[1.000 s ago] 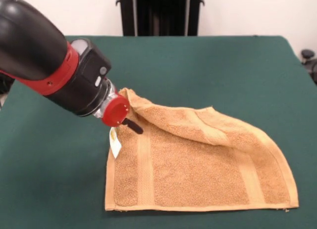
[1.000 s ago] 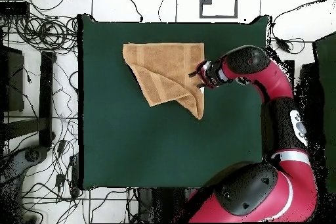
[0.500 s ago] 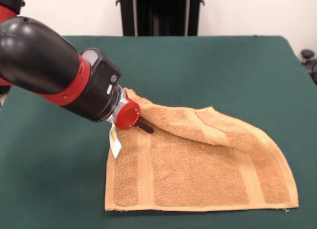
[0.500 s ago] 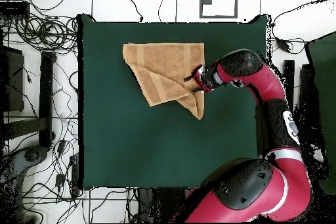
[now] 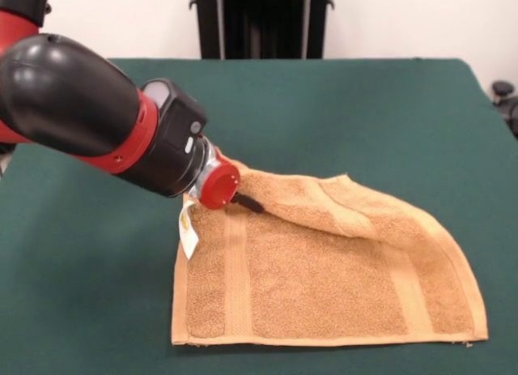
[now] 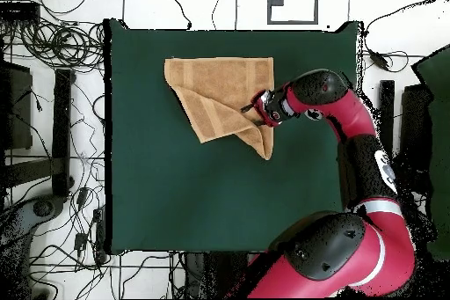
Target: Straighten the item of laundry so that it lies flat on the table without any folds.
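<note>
The orange-tan towel [image 5: 324, 270] lies on the green table [image 5: 364, 108] with its far edge folded over in a diagonal flap; its near edge lies straight. A white label [image 5: 188, 229] hangs at its left edge. My gripper [image 5: 247, 202], behind a red cap on the black and red arm, is low at the left end of the flap, touching or just above the cloth. Its jaws are too small to read. In the overhead view the towel [image 6: 220, 94] lies at the table's [image 6: 220, 191] top middle, with the gripper [image 6: 250, 108] at its right part.
A black stand [image 5: 263, 23] stands behind the table's far edge. Cables [image 6: 53, 41] and dark stands lie on the floor left of the table in the overhead view. A black object [image 5: 503, 91] shows at the right edge.
The arm has slid a short way along the flap's left end, rightward in the front view. The towel's shape is almost the same.
</note>
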`<state>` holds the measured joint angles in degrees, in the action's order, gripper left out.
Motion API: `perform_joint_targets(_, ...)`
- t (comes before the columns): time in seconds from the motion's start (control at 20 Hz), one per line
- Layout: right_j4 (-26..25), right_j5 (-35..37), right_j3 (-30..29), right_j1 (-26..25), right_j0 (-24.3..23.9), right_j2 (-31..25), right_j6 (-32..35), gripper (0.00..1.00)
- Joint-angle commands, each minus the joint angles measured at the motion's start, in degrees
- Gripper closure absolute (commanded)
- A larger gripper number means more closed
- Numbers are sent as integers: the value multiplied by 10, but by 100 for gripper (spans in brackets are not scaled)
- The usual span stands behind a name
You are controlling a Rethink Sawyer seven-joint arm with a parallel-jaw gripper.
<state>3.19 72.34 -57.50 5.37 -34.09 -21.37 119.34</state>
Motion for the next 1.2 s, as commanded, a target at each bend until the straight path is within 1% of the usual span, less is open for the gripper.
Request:
perform_joint_targets(0.05,55,8,-85,2,22,-66,11,0)
perform_joint_targets(0.25,69,5,-96,5,25,-64,11,0)
perform_joint_targets(0.7,85,7,-102,8,29,-59,8,0)
perform_joint_targets(0.95,95,-9,-126,22,30,-62,12,0)
perform_joint_targets(1.05,97,-11,-131,26,30,-62,13,0)
perform_joint_targets(1.2,86,-28,-131,34,35,-53,8,0)
